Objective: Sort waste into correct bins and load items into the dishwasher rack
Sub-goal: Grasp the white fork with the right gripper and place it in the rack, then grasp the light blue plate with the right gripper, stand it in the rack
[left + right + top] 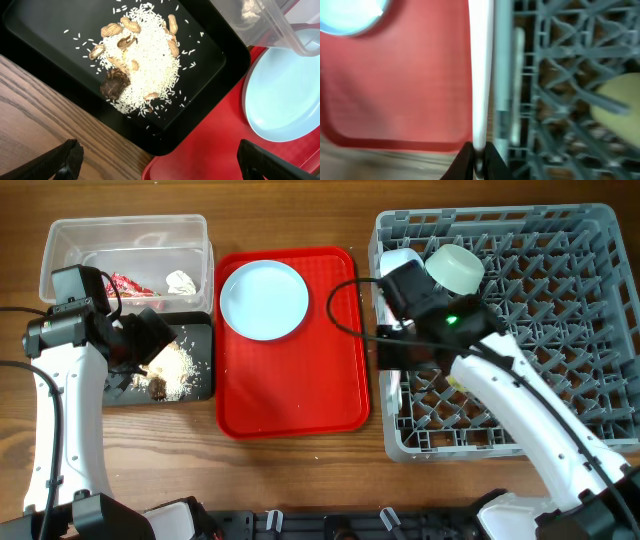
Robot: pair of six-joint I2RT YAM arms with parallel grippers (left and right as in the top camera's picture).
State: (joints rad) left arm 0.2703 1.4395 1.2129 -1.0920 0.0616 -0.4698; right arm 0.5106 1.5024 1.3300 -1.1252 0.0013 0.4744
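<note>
My left gripper (150, 340) (157, 160) is open and empty, over the near corner of the black tray (203, 383) (45, 30). The tray holds rice, peanuts and a brown lump of food scraps (170, 370) (145, 65). The clear tub (60, 240) (270, 25) holds a red wrapper (128, 283) and a white tissue (181, 281). My right gripper (385, 352) (479, 160) is shut on a white plastic utensil (480, 75) at the left edge of the grey rack (560, 320) (560, 75). Whether it is the fork or the spoon is hidden. A pale green bowl (457, 268) (620, 105) sits in the rack.
A pale blue plate (264, 300) (290, 95) lies at the back of the red serving tray (300, 390) (215, 150) (395, 90), between the black tray and the rack. Another white utensil (517, 85) lies inside the rack's left edge. A pale dish (398, 260) sits at the rack's back left corner.
</note>
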